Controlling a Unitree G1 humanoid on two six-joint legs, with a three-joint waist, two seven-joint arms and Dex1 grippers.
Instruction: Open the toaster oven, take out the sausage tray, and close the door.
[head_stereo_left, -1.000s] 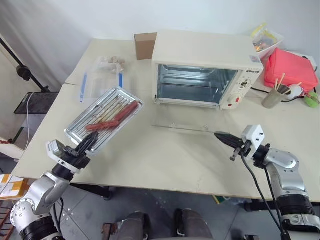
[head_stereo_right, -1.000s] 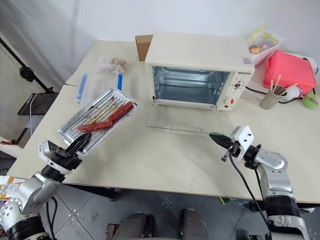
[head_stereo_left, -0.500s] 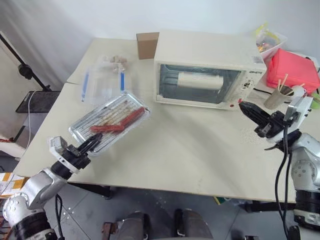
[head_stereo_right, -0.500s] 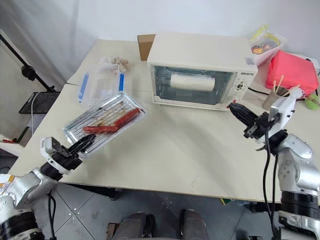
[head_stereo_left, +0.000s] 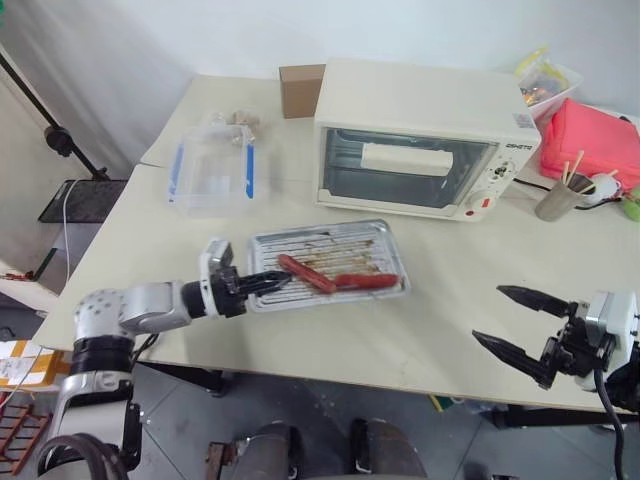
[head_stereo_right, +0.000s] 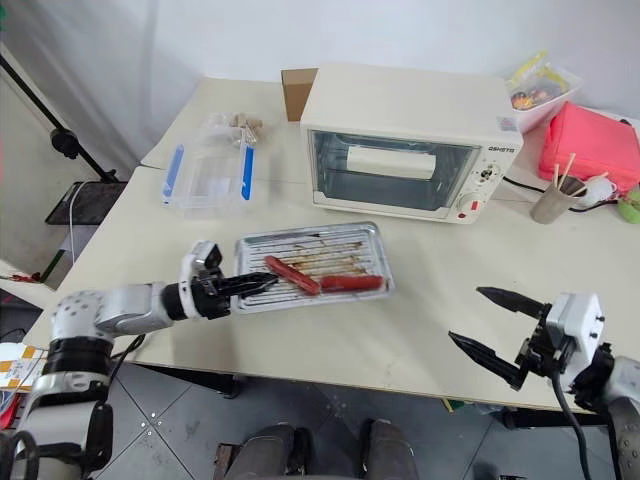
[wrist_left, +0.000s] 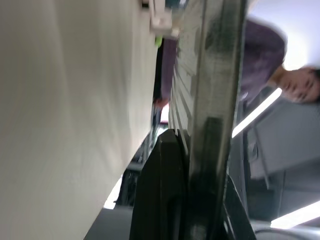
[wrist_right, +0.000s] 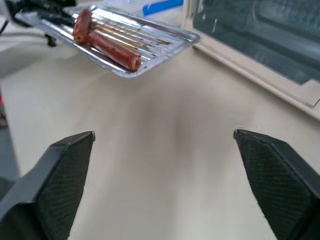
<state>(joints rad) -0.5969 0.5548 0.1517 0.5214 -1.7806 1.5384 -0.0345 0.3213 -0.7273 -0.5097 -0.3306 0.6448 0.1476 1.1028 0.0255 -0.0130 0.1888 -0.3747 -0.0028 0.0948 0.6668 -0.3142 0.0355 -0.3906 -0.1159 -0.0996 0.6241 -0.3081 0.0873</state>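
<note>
Both arms are jointed silver-grey metal with black ribbed rings at the joints. Each ends in a gripper of two black tapered fingers, the left gripper (head_stereo_left: 270, 281) and right gripper (head_stereo_left: 518, 322), behind a white boxy wrist block. A black cable trails along the right forearm.

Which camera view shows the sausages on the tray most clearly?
The right wrist view: the sausages lie close and unobstructed on the sausage tray. Both eye views show them from above, smaller. The left wrist view gives the tray's edge, no sausages.

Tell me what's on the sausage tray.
Two reddish-brown sausages lie on the tray, with brown grease streaks along its ridges. The left gripper covers a bit of the tray's end, so that part is hidden.
</note>
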